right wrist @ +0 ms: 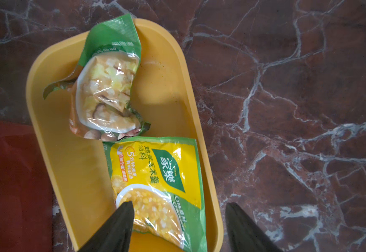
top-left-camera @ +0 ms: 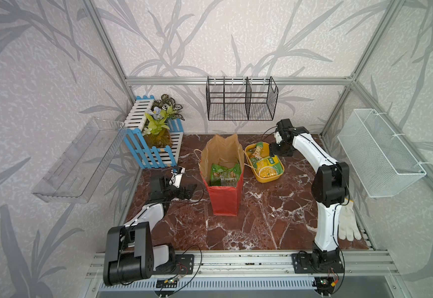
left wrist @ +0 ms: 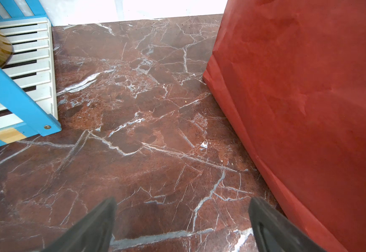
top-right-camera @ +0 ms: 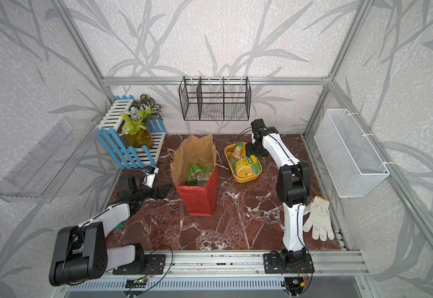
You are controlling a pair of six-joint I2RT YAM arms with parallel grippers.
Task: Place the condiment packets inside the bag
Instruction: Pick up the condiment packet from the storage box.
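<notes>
Green packets (top-left-camera: 225,174) lie at the bottom of the upright red bag (top-left-camera: 224,198), mid-table. Two more, a corn packet (right wrist: 155,185) and a crumpled packet (right wrist: 108,91), lie in the yellow tray (right wrist: 73,165) just beside the bag. The right gripper (right wrist: 179,227) hovers over the tray's edge, jaws apart and empty. The left gripper (left wrist: 182,222) sits low beside the bag, jaws wide and empty, above the marble table (top-left-camera: 261,219).
</notes>
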